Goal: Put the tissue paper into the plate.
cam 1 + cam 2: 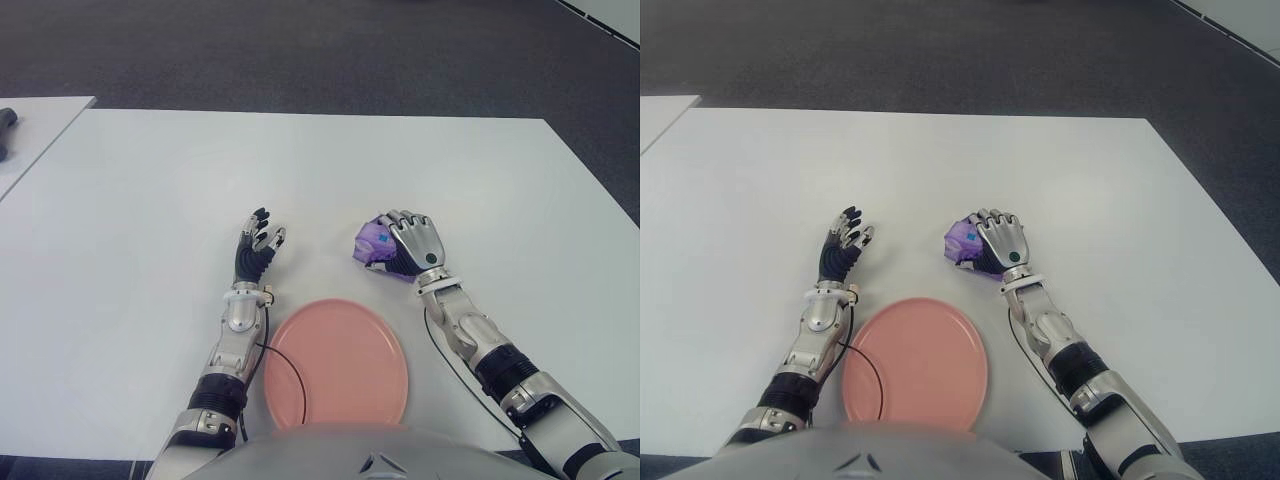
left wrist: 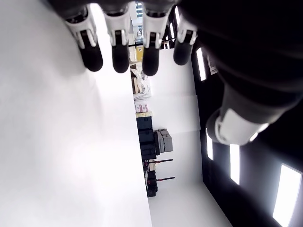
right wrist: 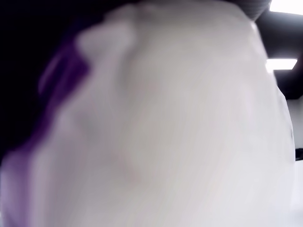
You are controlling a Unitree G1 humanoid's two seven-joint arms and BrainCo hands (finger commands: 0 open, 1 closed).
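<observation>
My right hand [image 1: 418, 248] closes its fingers over the purple tissue paper [image 1: 372, 243] on the white table [image 1: 150, 200], beyond the pink plate [image 1: 335, 362]. My left hand [image 1: 255, 250] is to the left, fingers spread, holding nothing.

The table [image 1: 140, 200] surface is plain white. The plate [image 1: 340, 365] is a uniform salmon pink with no pattern. The tissue paper [image 1: 370, 240] pack is purple with a small blue mark on its upper face. The right hand [image 1: 415, 245] is silver-grey with a green dot on its back. The left hand [image 1: 255, 250] is black with silver-white bands on its fingers. The floor [image 1: 300, 50] is dark grey carpet.
</observation>
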